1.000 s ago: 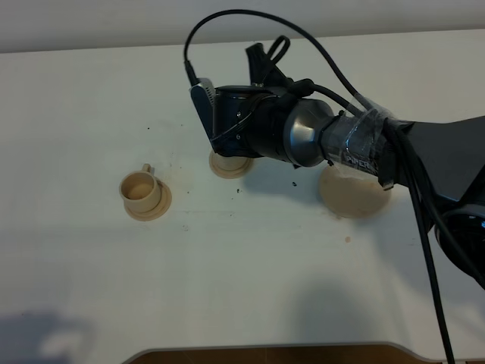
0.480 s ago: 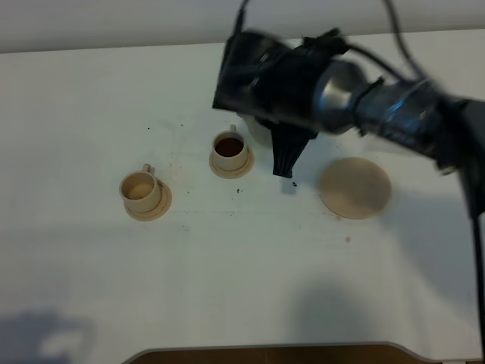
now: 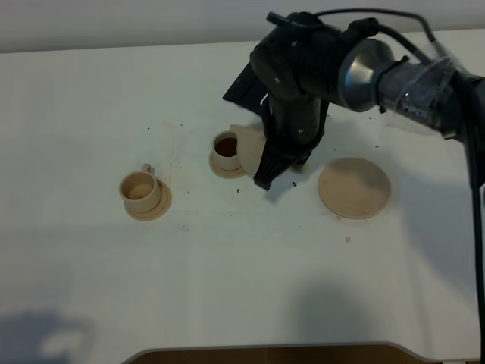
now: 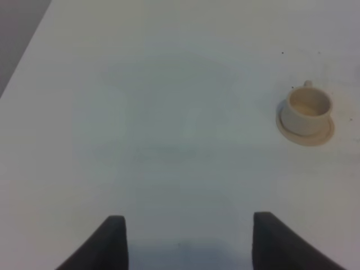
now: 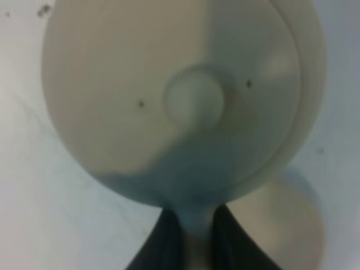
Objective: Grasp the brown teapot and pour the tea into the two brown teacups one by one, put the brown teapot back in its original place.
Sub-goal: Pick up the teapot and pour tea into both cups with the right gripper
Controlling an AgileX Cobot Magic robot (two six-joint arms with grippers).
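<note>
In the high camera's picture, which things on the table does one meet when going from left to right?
empty teacup → teacup with dark tea → brown teapot → wide round saucer

Beige teapot beside tea-filled teacup; other teacup empty.

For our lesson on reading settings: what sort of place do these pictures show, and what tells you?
Probably a robotics lab test bench, not a home: a plain white table, a cabled black robot arm whose right hand grips the brown teapot, and a filled teacup and an empty teacup on saucers.
</note>
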